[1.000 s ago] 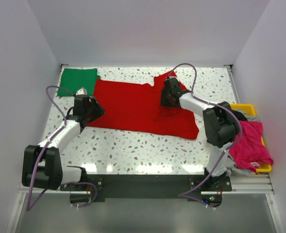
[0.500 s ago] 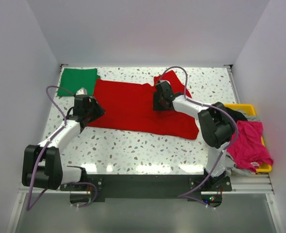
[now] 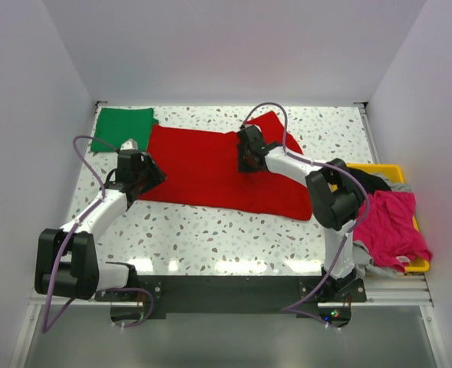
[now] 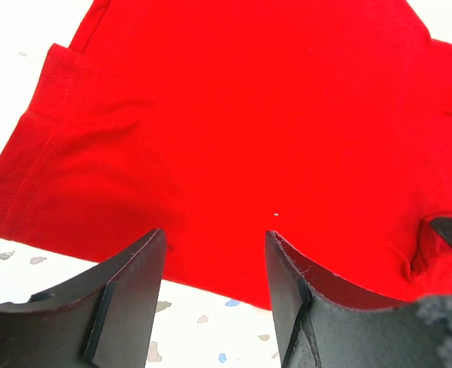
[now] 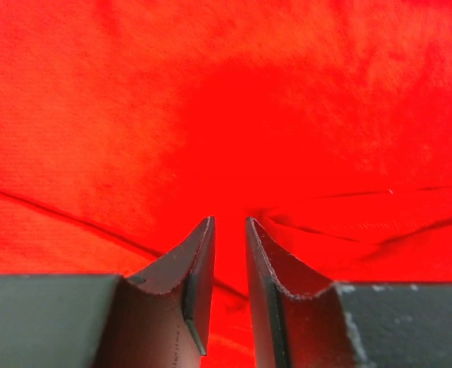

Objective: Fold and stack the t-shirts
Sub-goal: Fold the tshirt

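Observation:
The large red t-shirt [image 3: 202,172] lies spread across the middle of the table, with a sleeve at the back right. A folded green t-shirt [image 3: 122,128] lies at the back left corner. My left gripper [image 3: 145,173] is open at the red shirt's left end; in the left wrist view its jaws [image 4: 214,232] straddle the shirt's near hem [image 4: 249,115]. My right gripper [image 3: 245,159] sits low over the shirt near the right sleeve. In the right wrist view [image 5: 229,219] its jaws are nearly together, holding no cloth, and creases run across the shirt beneath them.
A yellow tray [image 3: 383,170] at the right edge holds a magenta garment [image 3: 394,230] and a black one [image 3: 373,182]. White walls close in the table on the left, back and right. Speckled tabletop [image 3: 210,230] shows in front of the red shirt.
My right gripper has moved left across the red shirt, and the cloth at the right sleeve has stayed in place. The left arm has not moved.

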Controlling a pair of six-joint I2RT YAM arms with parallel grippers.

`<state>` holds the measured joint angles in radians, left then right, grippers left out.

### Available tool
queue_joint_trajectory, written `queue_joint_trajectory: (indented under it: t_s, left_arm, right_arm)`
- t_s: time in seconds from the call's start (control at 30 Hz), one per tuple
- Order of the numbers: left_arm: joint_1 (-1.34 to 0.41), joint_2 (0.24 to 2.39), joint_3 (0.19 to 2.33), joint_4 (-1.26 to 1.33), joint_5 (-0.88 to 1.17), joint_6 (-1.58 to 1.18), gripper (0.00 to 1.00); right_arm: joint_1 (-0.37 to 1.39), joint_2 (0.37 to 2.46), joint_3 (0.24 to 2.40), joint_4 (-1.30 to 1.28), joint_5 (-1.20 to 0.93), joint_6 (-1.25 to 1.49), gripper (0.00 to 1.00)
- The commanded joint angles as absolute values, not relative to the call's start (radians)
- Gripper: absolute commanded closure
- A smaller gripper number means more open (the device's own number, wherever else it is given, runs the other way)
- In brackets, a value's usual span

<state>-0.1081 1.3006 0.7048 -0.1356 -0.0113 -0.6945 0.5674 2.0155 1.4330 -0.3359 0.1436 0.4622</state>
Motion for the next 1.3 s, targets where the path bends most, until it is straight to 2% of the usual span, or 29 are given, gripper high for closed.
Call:
queue_joint_trajectory:
  t_s: [0.0,0.17,0.33,0.5,0.77,0.9,1.27]
  left_arm:
    - [-0.11,1.301,0.726,-0.109,-0.005,-0.68,0.41]
    - [-0.11,1.292,0.713,-0.117,-0.028,-0.683,0.4]
    - [-0.081,1.272,0.677,-0.118,-0.064,-0.738,0.39]
    - [-0.025,1.2,0.594,-0.11,-0.138,-0.805,0.44]
    - [-0.017,1.118,0.466,-0.075,-0.268,-0.903,0.45]
    - [0.0,1.138,0.445,-0.015,-0.272,-0.888,0.45]
    - [0.038,1.215,0.414,0.104,-0.224,-0.876,0.47]
  right_arm:
    - [0.577,2.034,1.502,-0.347,0.167,0.46,0.74]
    - [0.578,1.99,1.502,-0.367,0.199,0.459,0.73]
    - [0.575,1.809,1.43,-0.445,0.212,0.501,0.68]
    - [0.561,1.557,1.131,-0.419,0.199,0.597,0.56]
    - [0.546,1.168,0.784,-0.408,0.158,0.767,0.49]
    - [0.545,1.085,0.652,-0.376,0.143,0.83,0.48]
    - [0.454,1.081,0.549,-0.339,0.155,0.847,0.44]
